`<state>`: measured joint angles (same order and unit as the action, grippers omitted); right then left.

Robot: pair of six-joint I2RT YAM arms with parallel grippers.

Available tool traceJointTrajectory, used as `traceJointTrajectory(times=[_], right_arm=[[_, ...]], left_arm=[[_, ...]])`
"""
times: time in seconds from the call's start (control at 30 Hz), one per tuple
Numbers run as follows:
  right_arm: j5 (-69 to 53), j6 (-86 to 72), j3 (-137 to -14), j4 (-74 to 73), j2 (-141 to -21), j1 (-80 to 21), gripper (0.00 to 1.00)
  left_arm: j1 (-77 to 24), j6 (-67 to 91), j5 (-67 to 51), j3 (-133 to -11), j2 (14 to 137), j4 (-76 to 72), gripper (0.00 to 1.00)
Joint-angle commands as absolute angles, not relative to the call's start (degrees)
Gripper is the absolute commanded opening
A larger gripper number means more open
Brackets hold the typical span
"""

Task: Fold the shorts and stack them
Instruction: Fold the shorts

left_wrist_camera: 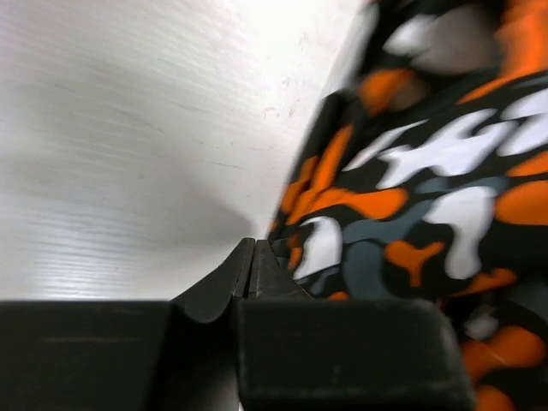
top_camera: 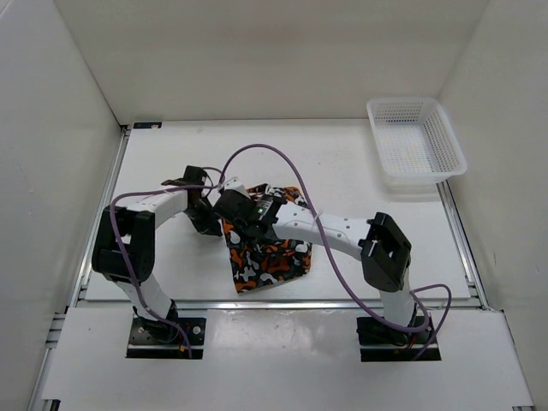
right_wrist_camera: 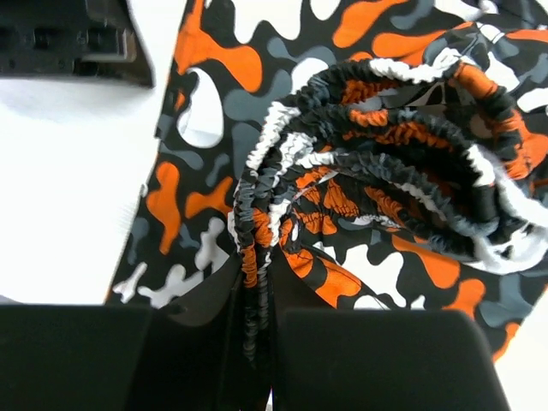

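The shorts (top_camera: 267, 255), printed in orange, black, grey and white blotches, lie bunched on the table just ahead of the two arm bases. My right gripper (right_wrist_camera: 257, 278) is shut on the gathered elastic waistband (right_wrist_camera: 377, 145), which fans out above its fingers. From above, the right gripper (top_camera: 229, 223) sits at the cloth's upper left corner. My left gripper (left_wrist_camera: 253, 257) is shut with nothing between its fingertips, just left of the shorts' edge (left_wrist_camera: 411, 180). From above, the left gripper (top_camera: 205, 218) is close beside the right one.
A white plastic mesh basket (top_camera: 416, 142) stands at the back right corner of the table. White walls close in the left, back and right sides. Purple cables (top_camera: 257, 150) arc over both arms.
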<state>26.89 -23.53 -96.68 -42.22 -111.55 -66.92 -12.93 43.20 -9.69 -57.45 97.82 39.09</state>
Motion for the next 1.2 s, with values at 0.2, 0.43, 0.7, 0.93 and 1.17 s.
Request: traceJointTrajectory(times=[0.2, 0.43, 0.7, 0.93, 1.17], right_arm=[[19.34, -22.5, -96.77, -36.56, -113.74, -67.85, 0.46], [18.72, -23.55, -93.96, -37.79, -103.2, -68.38, 0.85], [23.99, -28.82, -80.35, -39.64, -87.37, -65.93, 0.09], [16.09, -32.34, -71.9, -37.8, -84.11, -57.84, 0.29], [9.41, -32.96, -66.63, -31.04, -89.9, -54.84, 0.32]], left_arm=[[-5.99, 38.07, -12.22, -62.47, 90.18, 43.32, 0.16], [-3.6, 34.29, -12.83, -71.61, 87.46, 50.35, 0.38], [-10.44, 32.87, -15.03, -73.65, 83.15, 52.73, 0.11], [-21.96, 32.35, -12.39, -73.12, 89.54, 51.6, 0.71], [-24.35, 30.59, -7.38, -78.21, 100.09, 50.45, 0.77]])
